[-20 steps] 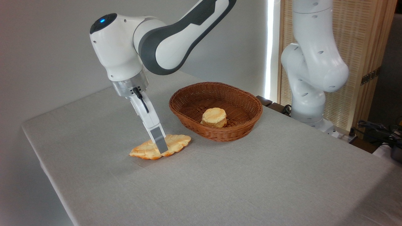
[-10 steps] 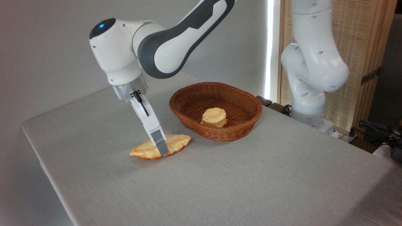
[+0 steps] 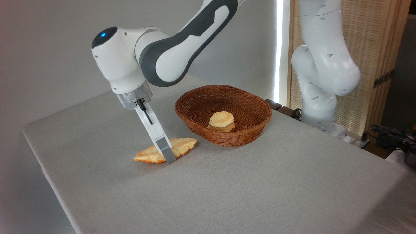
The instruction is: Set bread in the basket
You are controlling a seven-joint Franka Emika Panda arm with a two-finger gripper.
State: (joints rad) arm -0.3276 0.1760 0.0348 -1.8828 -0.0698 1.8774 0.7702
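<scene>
One bread [image 3: 151, 155], one basket [image 3: 250, 131], one bun [image 3: 221, 121]

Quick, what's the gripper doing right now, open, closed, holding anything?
Gripper: down at the middle of the bread, which lies on the table; only one finger shows, so open or closed cannot be told.

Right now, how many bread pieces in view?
2. The long, flat golden-orange leaf-shaped loaf lies on the grey table under the gripper, left of the oval reddish-brown wicker basket. The small round bun sits inside the basket. None seem hidden.
</scene>
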